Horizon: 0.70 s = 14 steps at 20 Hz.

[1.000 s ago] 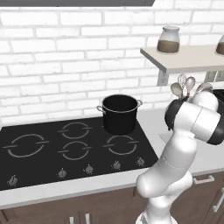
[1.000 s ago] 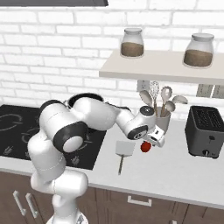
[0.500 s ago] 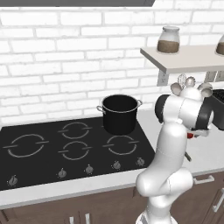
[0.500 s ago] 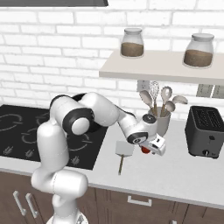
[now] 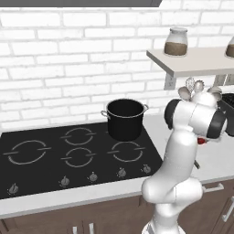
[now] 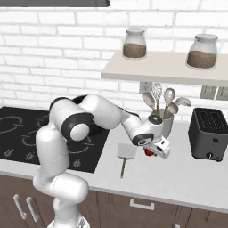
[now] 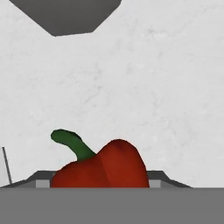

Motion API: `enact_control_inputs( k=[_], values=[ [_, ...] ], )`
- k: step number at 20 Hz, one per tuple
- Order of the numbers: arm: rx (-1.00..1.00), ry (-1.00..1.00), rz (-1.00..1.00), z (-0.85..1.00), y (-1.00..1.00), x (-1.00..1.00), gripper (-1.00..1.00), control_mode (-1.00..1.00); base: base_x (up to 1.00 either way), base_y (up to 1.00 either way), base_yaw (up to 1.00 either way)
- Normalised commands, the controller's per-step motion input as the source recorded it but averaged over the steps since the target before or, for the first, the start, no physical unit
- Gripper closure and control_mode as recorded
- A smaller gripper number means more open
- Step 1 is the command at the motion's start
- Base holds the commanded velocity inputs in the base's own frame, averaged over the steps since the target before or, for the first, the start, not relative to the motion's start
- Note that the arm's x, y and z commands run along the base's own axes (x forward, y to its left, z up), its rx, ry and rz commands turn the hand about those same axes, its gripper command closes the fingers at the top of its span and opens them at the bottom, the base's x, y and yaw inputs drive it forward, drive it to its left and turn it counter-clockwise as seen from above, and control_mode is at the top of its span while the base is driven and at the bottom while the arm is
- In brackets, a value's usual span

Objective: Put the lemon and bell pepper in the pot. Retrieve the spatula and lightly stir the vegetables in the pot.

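One pot (image 5: pixel 124 119) on rear-right burner of hob (image 5: pixel 55 155). One spatula (image 6: pixel 125 155) flat on counter (image 6: pixel 178 178) – just right of it, gripper (image 6: pixel 153 152) low over one bell pepper (image 7: pixel 101 168), which sits at fingertip line. Finger gap: can't tell from pics. Vs 1 s ago – arm dropped lower onto pepper. Two jars (image 6: pixel 134 43) on shelf.

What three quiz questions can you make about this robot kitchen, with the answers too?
1. True or false: the red bell pepper with the green stem is already inside the black cylindrical stockpot.
2. What stands in the grey utensil cup? A) spoons and a whisk B) carrots C) pencils
3. Fill in: the flat spatula lies on the ______.

Key: 1 false, it sits on the white counter right by the robot's fingers. 2 A. 3 counter.
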Motion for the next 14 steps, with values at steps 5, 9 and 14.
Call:
enact_control_inputs(
  k=[5,9,14],
  values=[
    [-0.02,-0.12,0.02,0.67,0.94,-0.55,1.00,-1.00,0.00,0.00,0.00],
    [-0.13,-0.17,0.02,0.87,1.00,0.05,1.00,-1.00,0.00,0.00,0.00],
    [-0.08,-0.07,0.03,1.00,1.00,0.23,1.00,-1.00,0.00,0.00,0.00]
  ],
)
